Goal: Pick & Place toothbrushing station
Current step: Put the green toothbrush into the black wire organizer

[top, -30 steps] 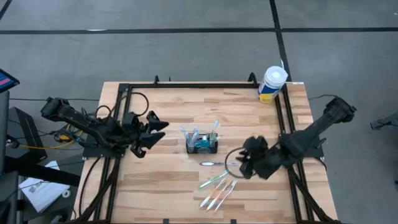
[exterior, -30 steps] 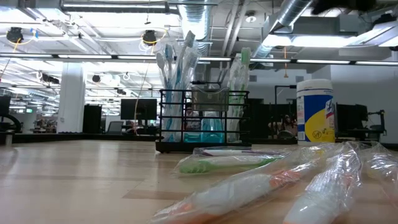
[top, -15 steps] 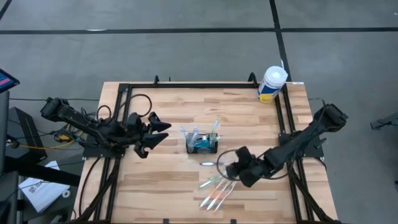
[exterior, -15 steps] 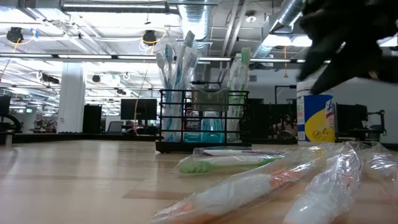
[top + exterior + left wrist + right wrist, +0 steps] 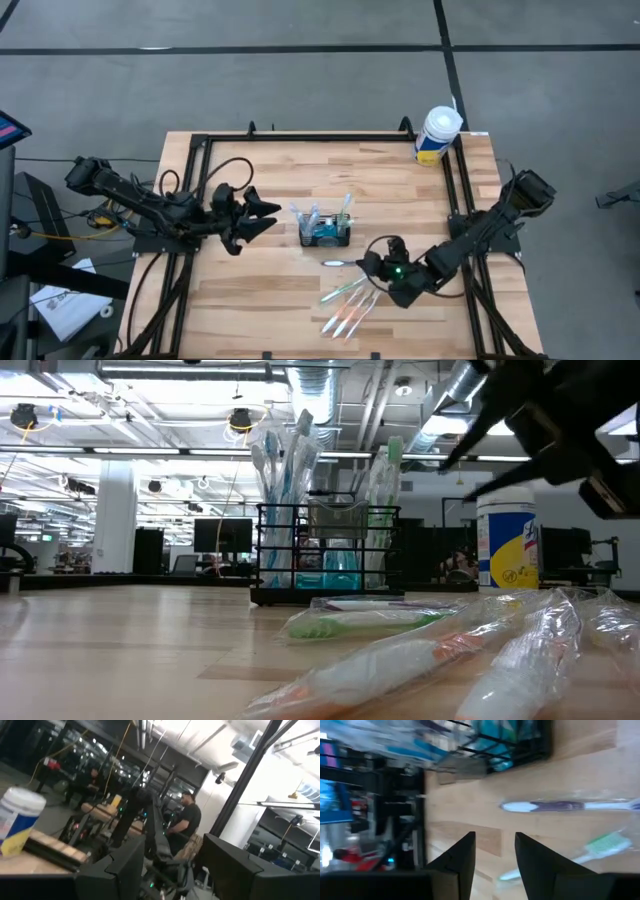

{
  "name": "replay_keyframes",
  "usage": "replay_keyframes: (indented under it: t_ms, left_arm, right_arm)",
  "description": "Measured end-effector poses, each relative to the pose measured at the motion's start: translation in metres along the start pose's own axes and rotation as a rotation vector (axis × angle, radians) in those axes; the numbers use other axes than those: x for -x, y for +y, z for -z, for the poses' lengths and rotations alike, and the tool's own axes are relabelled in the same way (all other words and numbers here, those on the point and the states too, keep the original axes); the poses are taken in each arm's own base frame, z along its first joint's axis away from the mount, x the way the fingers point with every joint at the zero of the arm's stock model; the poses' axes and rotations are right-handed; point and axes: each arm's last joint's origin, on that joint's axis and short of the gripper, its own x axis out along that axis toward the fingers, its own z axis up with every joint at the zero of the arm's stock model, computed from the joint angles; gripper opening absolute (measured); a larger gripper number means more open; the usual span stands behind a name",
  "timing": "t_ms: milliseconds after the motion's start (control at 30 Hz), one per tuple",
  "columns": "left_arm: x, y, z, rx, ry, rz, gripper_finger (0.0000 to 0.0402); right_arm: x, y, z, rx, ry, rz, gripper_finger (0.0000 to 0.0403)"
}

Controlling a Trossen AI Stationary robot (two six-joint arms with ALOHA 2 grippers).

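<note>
Toothbrushing station (image 5: 325, 234) stands mid-surface, holding wrapped brushes. Right hand (image 5: 375, 266) hovers near the purple toothbrush (image 5: 338, 263), fingers parted, empty. Left hand (image 5: 262, 208) waits half open, empty.

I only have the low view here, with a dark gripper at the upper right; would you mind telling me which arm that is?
Observer: It is the right gripper, reaching in from the table's right side toward the loose wrapped toothbrushes.
Operator: Thank you. Are its fingers open?
Observer: Yes, the right wrist view shows the two fingers apart with bare wood between them, holding nothing.
Operator: Which brush lies nearest ahead of it?
Observer: The purple-handled toothbrush, lying flat between the gripper and the black mesh caddy.
Operator: And the other arm?
Observer: The left gripper waits open, left of the caddy, holding nothing.
</note>
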Motion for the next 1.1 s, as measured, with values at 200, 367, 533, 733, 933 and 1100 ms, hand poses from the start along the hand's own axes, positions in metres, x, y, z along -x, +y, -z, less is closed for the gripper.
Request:
replay_keyframes:
  t_ms: [200,367,533,733,933,1100]
  left_arm:
    - [0.0,0.001,0.0,0.043,-0.001,-0.021,0.0198]
    - [-0.001,0.003,-0.001,0.066,-0.011,-0.037,0.0198]
    - [-0.002,0.006,-0.002,0.108,-0.014,-0.036,0.0198]
    - [-0.002,0.005,-0.001,0.146,-0.003,-0.014,0.0198]
    - [-0.002,0.005,-0.001,0.159,0.003,-0.003,0.0198]
    - [-0.002,0.004,-0.001,0.191,0.004,-0.002,0.0198]
  right_arm:
    - [0.004,-0.017,0.015,0.056,-0.003,0.007,0.0141]
    - [0.0,-0.037,0.029,0.125,0.009,0.037,0.0148]
    - [-0.004,-0.047,0.032,0.166,-0.004,0.064,0.0146]
    - [0.005,-0.058,0.029,0.261,-0.005,0.146,0.0137]
    - [0.007,-0.062,0.031,0.277,0.029,0.188,0.0144]
    - [0.006,-0.066,0.025,0.318,0.01,0.245,0.0151]
